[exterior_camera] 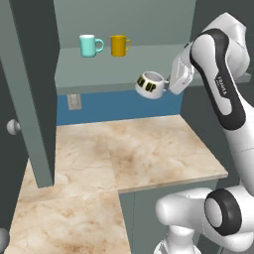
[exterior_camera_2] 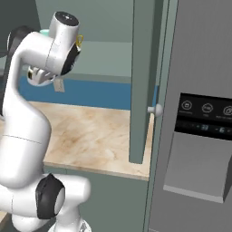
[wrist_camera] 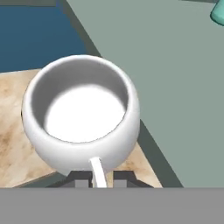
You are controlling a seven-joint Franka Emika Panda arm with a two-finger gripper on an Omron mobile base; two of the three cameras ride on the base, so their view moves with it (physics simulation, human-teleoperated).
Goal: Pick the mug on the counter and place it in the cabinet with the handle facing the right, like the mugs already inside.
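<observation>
**Ana:** How many mugs are there, all told?

**Ben:** Three. Two stand on the shelf of the cabinet (exterior_camera: 149, 54): one teal mug (exterior_camera: 89, 45) with a white rim, and one mustard mug (exterior_camera: 118, 45) just beside it. Both are upright and set toward the back of the shelf, and each loop handle points right in the left base view. The third is the mug (exterior_camera: 150, 84), the squat white one.

**Ana:** Where does that one sit?

**Ben:** It rests on nothing. The gripper (wrist_camera: 99, 178) holds it in the air at the front edge of the shelf, above the back edge of the counter (exterior_camera: 149, 149). In the left base view it is tipped, its mouth turned up and toward the arm.

**Ana:** And how does it look?

**Ben:** Round-bellied and wider than tall, with black-and-yellow marks around its side. In the hand view its inside is plain white. The handle (wrist_camera: 99, 171), a thin white loop, points back between the two dark fingertips.

**Ana:** So the jaws are clamped?

**Ben:** They stand close together on the handle, one tip on each side of it.

**Ana:** Doors and knobs?

**Ben:** One tall door (exterior_camera: 31, 89) stands open on the left, with one round silver knob (exterior_camera: 13, 127) beside it.
</observation>
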